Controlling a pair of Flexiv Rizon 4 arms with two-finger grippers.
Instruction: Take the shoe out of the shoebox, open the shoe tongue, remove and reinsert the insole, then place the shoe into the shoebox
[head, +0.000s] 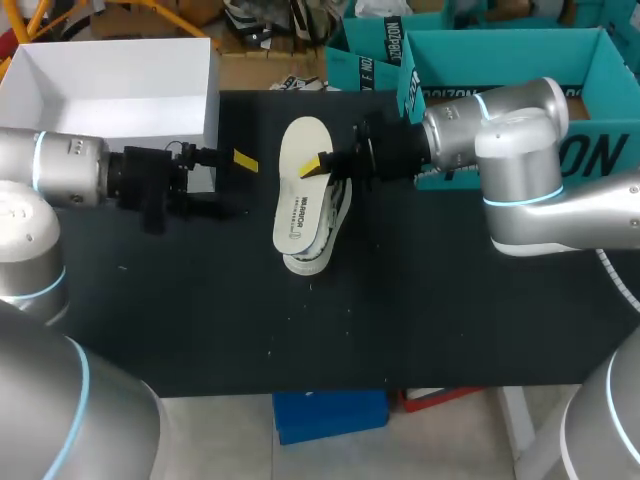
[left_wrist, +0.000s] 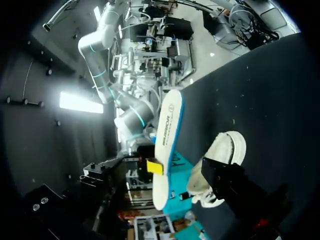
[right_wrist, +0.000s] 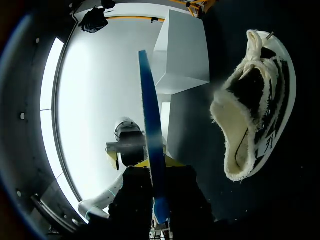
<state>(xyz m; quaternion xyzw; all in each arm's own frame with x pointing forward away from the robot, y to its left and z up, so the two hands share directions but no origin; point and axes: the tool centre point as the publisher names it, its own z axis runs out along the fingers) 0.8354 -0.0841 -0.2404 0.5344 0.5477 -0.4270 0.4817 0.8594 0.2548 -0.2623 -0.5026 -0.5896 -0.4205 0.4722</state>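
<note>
Matte black table (head: 450, 320), open white shoebox (head: 210, 90) at its far-left corner. Left gripper (head: 235, 185) beside the box, fingers spread wide, empty. Mid-table, right gripper (head: 318, 165) pinches the flat white, blue-backed insole (head: 300, 200) above the fleecy-lined, striped shoe (head: 335, 215).

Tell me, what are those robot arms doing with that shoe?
The right gripper is shut on the insole, holding it above the shoe, which lies on the black table. The left gripper is open and empty, beside the white shoebox. The insole is out, not yet back in.
</note>
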